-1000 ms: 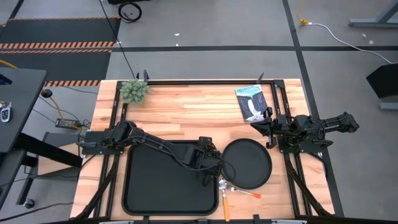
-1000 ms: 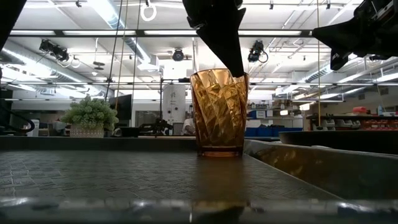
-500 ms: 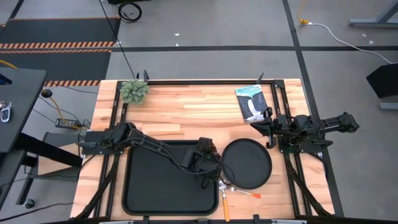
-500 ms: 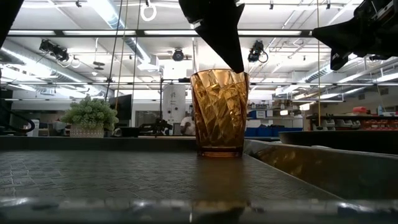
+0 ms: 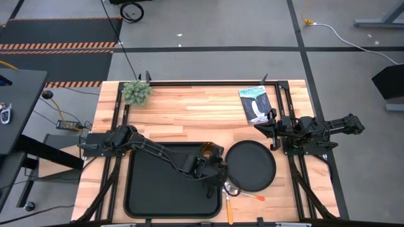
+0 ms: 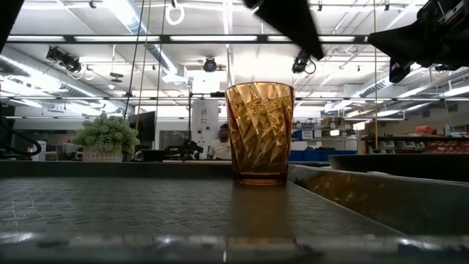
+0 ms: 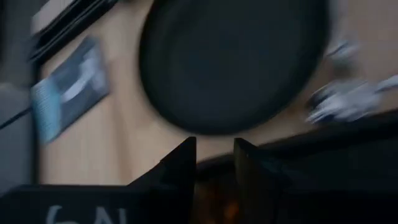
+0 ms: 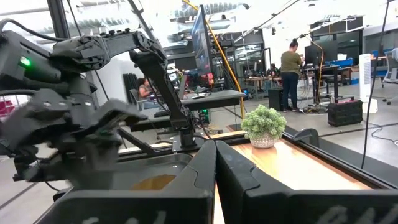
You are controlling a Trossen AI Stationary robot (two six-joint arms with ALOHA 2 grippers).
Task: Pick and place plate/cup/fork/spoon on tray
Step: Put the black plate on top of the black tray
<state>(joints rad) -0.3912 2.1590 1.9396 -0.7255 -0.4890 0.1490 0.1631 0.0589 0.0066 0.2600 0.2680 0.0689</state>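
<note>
The amber cup (image 6: 258,132) stands upright on its base in the far right corner of the black tray (image 5: 164,189); it also shows in the high view (image 5: 207,150). My left gripper (image 5: 218,178) is open over the tray's right rim, nearer than the cup and apart from it. One of its fingers (image 6: 292,20) shows above the cup. The round black plate (image 5: 250,165) lies on the wood right of the tray. The spoon (image 5: 247,194) and the fork (image 5: 230,212) lie on the wood near the tray's near right corner. My right gripper (image 5: 273,132) waits shut at the table's right.
A small potted plant (image 5: 136,92) stands at the far left of the table. A booklet (image 5: 254,104) lies at the far right, close to my right arm. Bare wood shows along the far side between them.
My left gripper has let go of the cup's rim, risen clear of it and gone toward the table's near edge, along the tray's right rim. The cup has stayed upright on the tray where it was.
</note>
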